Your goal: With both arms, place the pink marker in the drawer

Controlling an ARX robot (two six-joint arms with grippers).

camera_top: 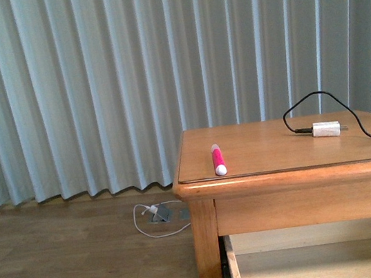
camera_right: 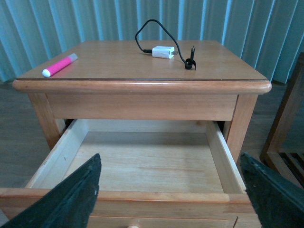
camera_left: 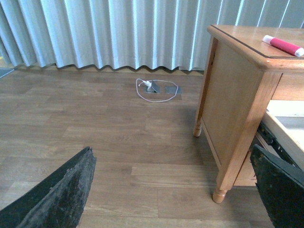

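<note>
The pink marker (camera_top: 217, 160) lies on the wooden cabinet top near its front left corner, white cap toward me; it also shows as the pink marker (camera_right: 59, 65) and the pink marker (camera_left: 283, 45). The upper drawer (camera_right: 216, 147) is pulled out, its pale wood inside bare. My right gripper (camera_right: 172, 190) hangs open in front of the drawer's front edge. Off to the cabinet's left, my left gripper (camera_left: 175, 187) is open above the floor, holding nothing. Neither arm shows in the front view.
A white charger block (camera_top: 326, 129) with a black cable (camera_top: 315, 96) lies on the cabinet top at the right. A white cord and a grey floor socket (camera_top: 160, 215) lie on the wood floor by the curtain. A wooden frame (camera_right: 285, 128) stands to the cabinet's right.
</note>
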